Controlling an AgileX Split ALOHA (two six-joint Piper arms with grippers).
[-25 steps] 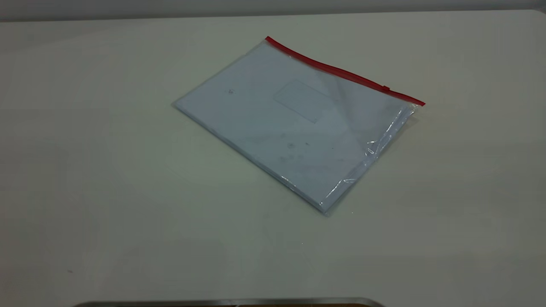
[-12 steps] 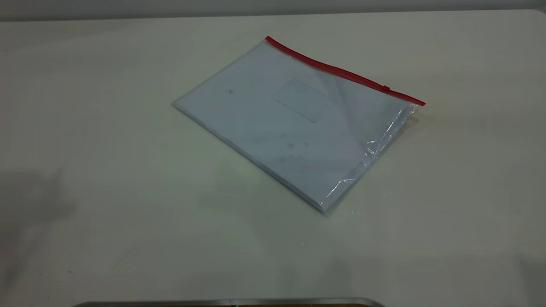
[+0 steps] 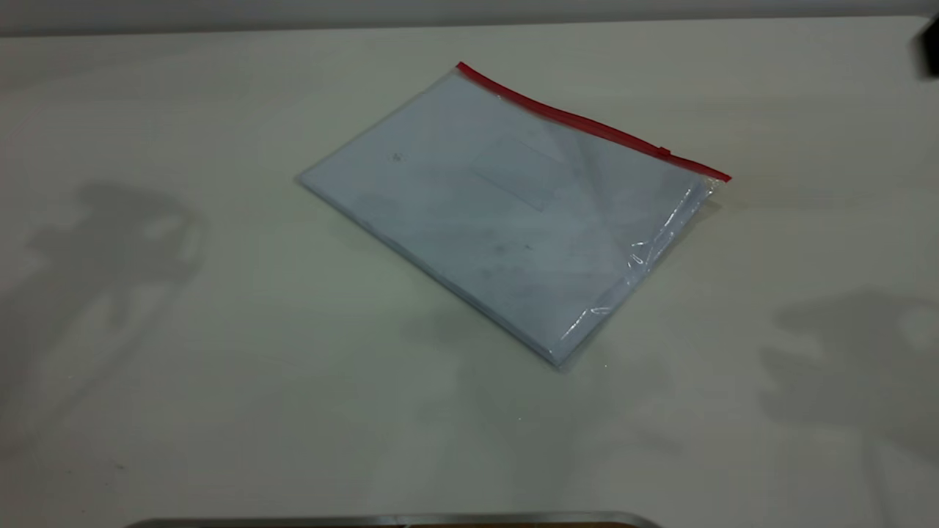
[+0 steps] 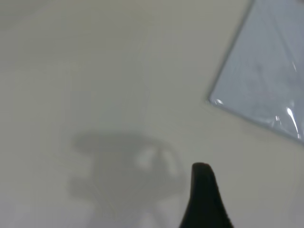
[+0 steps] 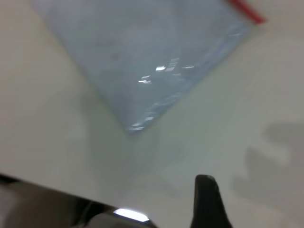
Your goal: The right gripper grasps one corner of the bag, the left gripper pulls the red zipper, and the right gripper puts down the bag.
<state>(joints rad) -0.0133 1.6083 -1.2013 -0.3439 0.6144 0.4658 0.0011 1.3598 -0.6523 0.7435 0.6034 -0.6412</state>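
The bag point(image 3: 506, 213) lies flat on the table, clear plastic with white paper inside. The red zipper point(image 3: 587, 125) runs along its far long edge, with the slider tab point(image 3: 664, 152) near the right end. The red-tipped corner point(image 3: 722, 177) points right and also shows in the right wrist view point(image 5: 247, 10). My left gripper point(image 4: 203, 190) hangs over bare table beside a plain bag corner point(image 4: 213, 100), not touching it. My right gripper point(image 5: 205, 199) hangs over bare table short of another plain corner point(image 5: 135, 127). Neither holds anything that I can see.
The pale table point(image 3: 220, 330) carries arm shadows at the left point(image 3: 110, 242) and right point(image 3: 858, 352). A dark part of an arm point(image 3: 930, 45) shows at the far right edge. A metal rim point(image 3: 396, 520) runs along the near edge.
Arm shadows have spread onto the table at both sides and moved inward. A dark arm part has entered at the top right edge. The bag has not moved.
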